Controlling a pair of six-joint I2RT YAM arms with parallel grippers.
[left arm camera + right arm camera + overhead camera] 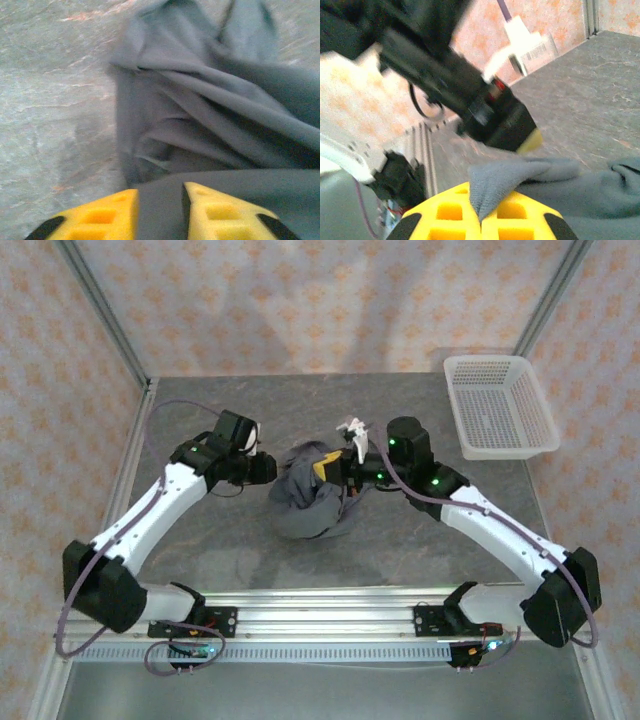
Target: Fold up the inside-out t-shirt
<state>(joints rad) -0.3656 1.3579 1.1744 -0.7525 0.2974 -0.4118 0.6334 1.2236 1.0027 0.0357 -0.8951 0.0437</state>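
Pinching t-shirt (560,185) fold, right hand (480,207) clamped; left hand (160,200) slightly parted over it, blurred, partly cropped

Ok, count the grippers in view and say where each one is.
2. The left gripper sits at the left side of the bunched t-shirt, cloth between its fingers. The right gripper is at its far side, shut on a fold.

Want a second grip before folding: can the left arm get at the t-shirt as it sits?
Probably yes. The left gripper is right at the t-shirt, with cloth showing between its parted fingers and nothing in the way. The right gripper pinches a fold on the shirt's other side.
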